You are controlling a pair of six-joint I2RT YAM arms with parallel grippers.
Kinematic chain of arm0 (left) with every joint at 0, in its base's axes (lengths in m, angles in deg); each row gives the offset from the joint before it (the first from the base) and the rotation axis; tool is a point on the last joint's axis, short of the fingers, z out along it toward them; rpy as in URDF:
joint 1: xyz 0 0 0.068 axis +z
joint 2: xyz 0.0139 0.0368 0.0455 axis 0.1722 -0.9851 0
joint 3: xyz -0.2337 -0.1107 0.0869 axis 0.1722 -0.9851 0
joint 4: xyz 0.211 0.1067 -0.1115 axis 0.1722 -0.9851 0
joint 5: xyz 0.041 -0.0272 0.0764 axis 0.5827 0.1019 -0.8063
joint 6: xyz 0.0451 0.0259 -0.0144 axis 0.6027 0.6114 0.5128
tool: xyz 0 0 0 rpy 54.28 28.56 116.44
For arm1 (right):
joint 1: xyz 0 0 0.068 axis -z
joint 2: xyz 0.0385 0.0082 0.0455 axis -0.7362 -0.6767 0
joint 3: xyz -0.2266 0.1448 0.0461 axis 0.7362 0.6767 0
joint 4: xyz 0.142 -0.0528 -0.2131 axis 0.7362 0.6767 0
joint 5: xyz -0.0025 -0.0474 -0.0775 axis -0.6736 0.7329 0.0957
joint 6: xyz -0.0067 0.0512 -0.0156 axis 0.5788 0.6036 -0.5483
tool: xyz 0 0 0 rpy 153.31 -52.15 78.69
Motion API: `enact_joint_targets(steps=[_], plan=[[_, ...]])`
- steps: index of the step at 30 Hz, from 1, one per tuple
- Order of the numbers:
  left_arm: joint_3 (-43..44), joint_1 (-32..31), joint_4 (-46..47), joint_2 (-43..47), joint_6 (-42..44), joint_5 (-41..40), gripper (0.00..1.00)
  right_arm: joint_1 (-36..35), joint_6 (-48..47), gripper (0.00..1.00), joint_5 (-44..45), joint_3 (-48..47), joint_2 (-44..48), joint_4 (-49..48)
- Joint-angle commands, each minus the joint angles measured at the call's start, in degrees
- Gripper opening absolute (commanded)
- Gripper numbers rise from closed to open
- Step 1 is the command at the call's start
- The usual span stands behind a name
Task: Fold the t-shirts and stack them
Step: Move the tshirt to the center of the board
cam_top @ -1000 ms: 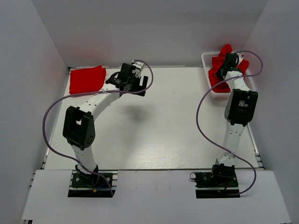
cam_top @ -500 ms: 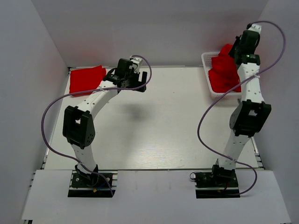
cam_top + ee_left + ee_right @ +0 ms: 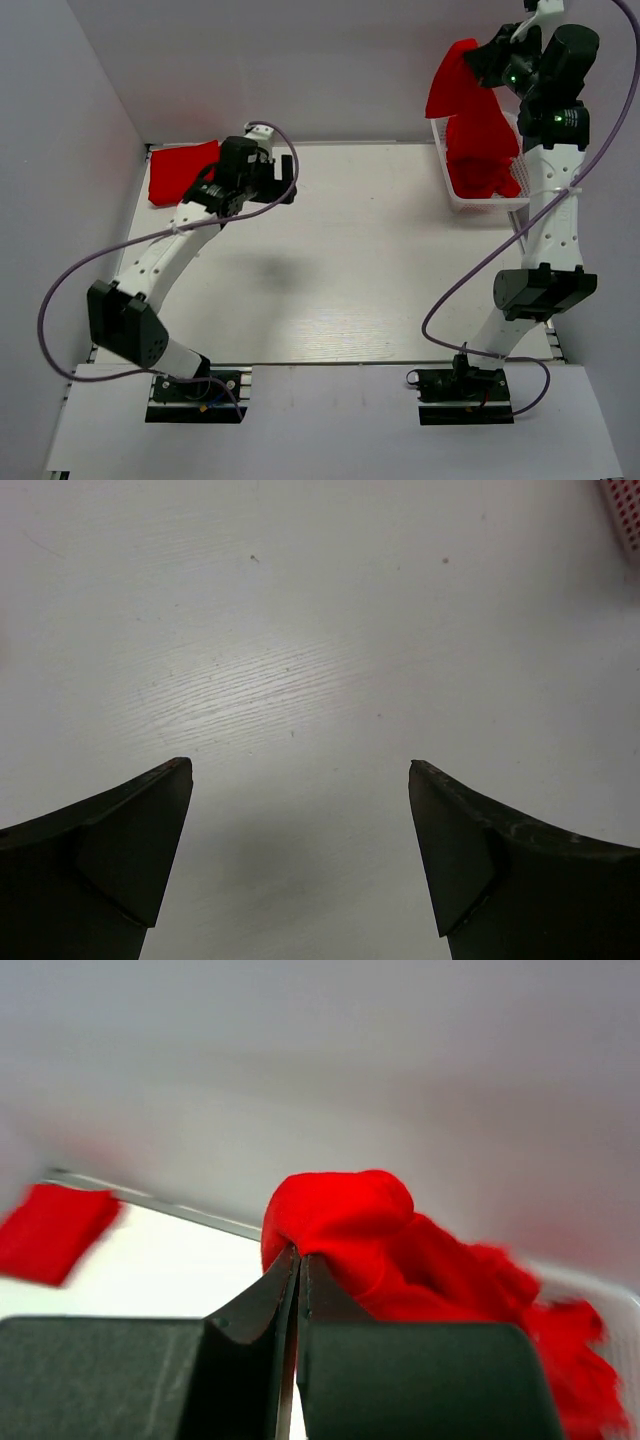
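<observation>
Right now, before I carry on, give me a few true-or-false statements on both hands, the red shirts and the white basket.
1. A folded red cloth t-shirt lies at the far left of the white table. True.
2. The left hand is shut on that folded t-shirt. False: it is open and empty, over bare table.
3. The right hand is shut on a crumpled red t-shirt, raised high. True.
4. The white plastic lattice basket holds nothing. False: red cloth lies in it.
</observation>
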Motion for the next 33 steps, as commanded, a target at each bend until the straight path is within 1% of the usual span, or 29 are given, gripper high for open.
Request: enact_joint_targets(steps=[1, 2, 3, 4, 5, 6, 7, 8, 9, 10, 13, 15, 16, 17, 19, 20, 21, 23, 25, 26, 27, 28, 30, 32, 33], plan=[[-3.9, 0.2, 0.7, 7.9, -3.9, -4.2, 0.99, -1.6, 4.7, 0.00, -11.0, -2.9, 4.7, -10.0], [-4.8, 0.2, 0.7, 10.7, -4.5, -4.8, 0.99, -1.8, 5.5, 0.00, -13.1, -3.4, 5.2, -14.8], [-5.7, 0.2, 0.7, 11.9, -4.5, -5.6, 0.99, -2.1, 8.9, 0.00, -13.9, -4.0, 5.2, -16.6], [-7.4, 0.2, 0.7, 13.2, -5.2, -5.6, 0.99, -2.7, 10.0, 0.00, -15.0, -4.9, 5.2, -18.3], [-8.2, 0.2, 0.7, 15.6, -5.2, -6.2, 0.99, -2.9, 11.5, 0.00, -18.3, -5.4, 4.7, -22.5], [-9.3, 0.2, 0.2, 17.8, -5.8, -7.0, 0.99, -3.1, 17.4, 0.00, -20.2, -7.0, 4.3, -26.5], [-9.8, 0.2, 0.2, 17.8, -5.8, -7.0, 0.99, -3.0, 17.5, 0.00, -20.2, -7.4, 4.3, -29.5], [-10.4, 0.2, 0.2, 18.8, -6.4, -7.8, 0.99, -3.1, 20.3, 0.00, -23.3, -7.5, 4.0, -31.2], [-11.1, 0.2, -0.5, 20.6, -6.4, -8.3, 0.99, -4.8, 22.9, 0.00, -24.2, -7.3, 4.0, -32.8], [-11.1, 0.2, -1.0, 21.3, -6.9, -9.0, 0.99, -5.8, 24.0, 0.00, -25.4, -7.3, 3.8, -36.1], [-11.7, 0.2, -2.3, 23.8, -7.5, -9.6, 0.99, -7.8, 26.1, 0.00, -27.1, -7.3, 3.1, -37.7], [-12.2, 0.2, -3.0, 24.6, -7.5, -9.6, 0.99, -9.5, 24.0, 0.00, -28.3, -6.9, 3.0, -36.6], [-12.2, 0.2, -3.9, 25.2, -8.1, -10.1, 0.99, -10.2, 21.1, 0.00, -28.1, -6.4, 3.1, -34.9], [-12.2, 0.2, -4.4, 25.2, -8.1, -10.1, 0.99, -12.2, 20.3, 0.00, -27.9, -5.0, 3.4, -34.3], [-12.2, 0.2, -5.3, 25.8, -8.6, -11.5, 0.99, -13.5, 19.1, 0.00, -27.8, -2.3, 3.8, -33.2], [-12.2, 0.2, -6.1, 26.3, -8.6, -11.5, 0.99, -15.7, 18.2, 0.00, -27.7, -2.4, 3.6, -32.9], [-12.2, 0.2, -6.9, 26.9, -8.6, -12.2, 0.99, -17.6, 18.3, 0.00, -28.0, -3.2, 2.0, -32.2], [-12.2, 0.2, -7.4, 26.9, -9.1, -13.0, 0.99, -18.6, 17.9, 0.00, -29.1, -3.8, 0.2, -31.6], [-12.8, 0.2, -7.4, 28.3, -9.7, -13.6, 0.99, -20.9, 15.8, 0.00, -29.7, -2.3, -0.2, -29.8], [-13.6, 0.2, -7.4, 28.3, -9.7, -14.1, 0.99, -21.6, 14.7, 0.00, -29.2, 0.5, 0.2, -29.1], [-14.5, 0.2, -8.1, 29.1, -10.3, -14.2, 0.99, -23.2, 11.6, 0.00, -28.3, 4.3, 0.8, -27.7], [-15.3, 0.2, -8.1, 29.8, -10.9, -14.7, 0.99, -23.8, 8.9, 0.00, -25.1, 6.4, 3.2, -26.6], [-15.9, 0.2, -9.7, 30.4, -11.7, -15.2, 0.99, -25.2, 4.2, 0.00, -24.0, 15.4, 4.9, -24.3], [-16.5, 0.2, -10.6, 31.0, -12.4, -15.7, 0.99, -27.2, 0.6, 0.00, -23.3, 20.4, 7.9, -23.6], [-17.0, 0.2, -10.6, 31.0, -13.0, -15.7, 0.99, -27.7, -0.9, 0.00, -22.8, 29.0, 9.8, -23.4]])
